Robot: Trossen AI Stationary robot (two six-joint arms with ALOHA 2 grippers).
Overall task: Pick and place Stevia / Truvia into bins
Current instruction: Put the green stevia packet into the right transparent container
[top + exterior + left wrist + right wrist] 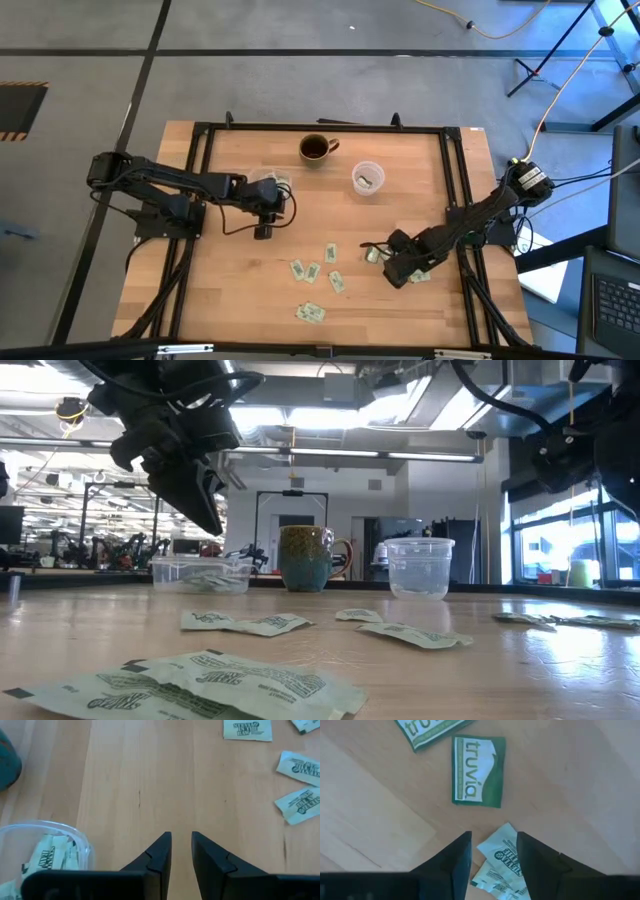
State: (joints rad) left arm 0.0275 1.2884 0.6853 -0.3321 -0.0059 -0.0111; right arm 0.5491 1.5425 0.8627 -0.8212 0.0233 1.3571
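Observation:
Pale green-and-white Stevia sachets [313, 271] lie flat and scattered on the wooden table's near middle. Green Truvia sachets [477, 771] lie near my right gripper. The shallow clear tub [50, 827], which holds several sachets, stands at the far left beside my left gripper [264, 226]. That gripper [181, 836] is open over bare wood with nothing between its fingers. The round clear cup [368, 178] stands at the far middle. My right gripper [493, 837] points down, open, above a pale sachet [502, 852] that shows between its fingers.
A dark teal mug [317, 149] with a handle stands at the far edge between the tub and the cup. A black frame [200, 180] runs along the table's left, far and right sides. Pale sachets lie between the two grippers.

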